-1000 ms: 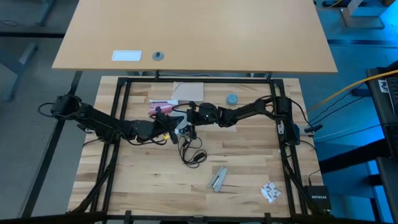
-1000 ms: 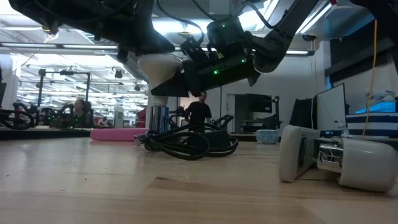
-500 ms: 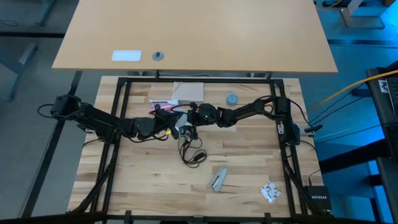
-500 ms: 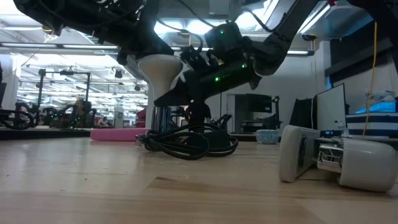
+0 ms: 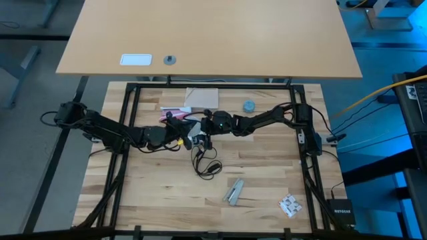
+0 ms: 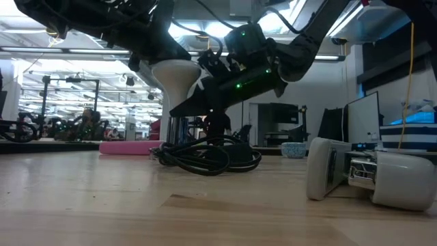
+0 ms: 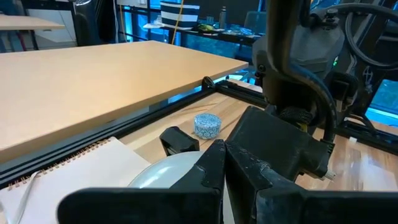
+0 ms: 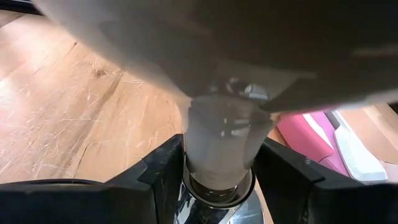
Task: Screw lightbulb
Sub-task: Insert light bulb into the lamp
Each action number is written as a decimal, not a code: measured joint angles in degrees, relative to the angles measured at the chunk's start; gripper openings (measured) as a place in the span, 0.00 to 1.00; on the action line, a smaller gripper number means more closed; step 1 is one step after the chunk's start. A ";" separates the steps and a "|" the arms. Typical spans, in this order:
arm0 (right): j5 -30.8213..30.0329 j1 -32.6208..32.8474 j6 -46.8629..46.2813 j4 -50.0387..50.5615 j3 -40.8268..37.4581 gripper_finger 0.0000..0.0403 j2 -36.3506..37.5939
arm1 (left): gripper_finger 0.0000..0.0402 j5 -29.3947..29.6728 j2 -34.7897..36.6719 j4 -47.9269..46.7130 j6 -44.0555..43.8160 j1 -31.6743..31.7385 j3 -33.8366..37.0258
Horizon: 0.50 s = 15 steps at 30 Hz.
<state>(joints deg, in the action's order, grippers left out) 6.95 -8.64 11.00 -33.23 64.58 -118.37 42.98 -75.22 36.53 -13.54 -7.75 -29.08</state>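
Comparing with half a second before, nothing differs in either the high or low view; against a full second before, the right arm's wrist has rolled, its dark body now slanting down toward the left in the low view, and the bulb's white flare shows more fully.

Left gripper [image 5: 181,139] sits at table centre, its fingers [image 7: 214,171] pressed together on the bulb [image 6: 175,74], which hangs above the table with its neck pointing down. Right gripper [image 5: 202,133] meets it from the opposite side; its fingers [image 8: 163,171] are part-spread around the bulb's white neck just above the socket's rim, one on each side, with the bulb's neck entering the socket from above. Whether the threads are engaged cannot be told.

Edges and room: both grippers work near the middle of the table [image 5: 267,180], well clear of the side rails. A black cord [image 5: 207,163] loops on the surface just below them. A pink object [image 6: 130,147] lies beside the work point and a notebook [image 5: 201,98] just beyond it. The front half of the table is mostly open, apart from a silvery piece [image 5: 233,191] and a small white-grey item [image 5: 290,205] near the right front corner.

Containers: a blue-grey cap [image 5: 249,106] stands apart, beyond the right arm; its contents cannot be seen.
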 joint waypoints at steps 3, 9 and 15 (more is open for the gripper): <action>1.73 -0.03 0.00 0.10 0.02 0.47 0.00 | 0.01 -0.06 -0.01 0.08 0.00 0.00 0.00; 3.83 -0.07 3.25 0.55 0.02 0.47 0.00 | 0.01 -0.22 -0.02 0.13 0.00 -0.02 0.04; 3.83 -0.07 6.54 1.84 0.11 0.47 0.13 | 0.01 -0.22 -0.04 0.11 0.00 -0.02 0.04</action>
<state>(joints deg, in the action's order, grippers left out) 10.79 -8.71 17.55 -31.40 64.69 -118.24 42.76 -75.26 36.64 -13.54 -7.77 -29.04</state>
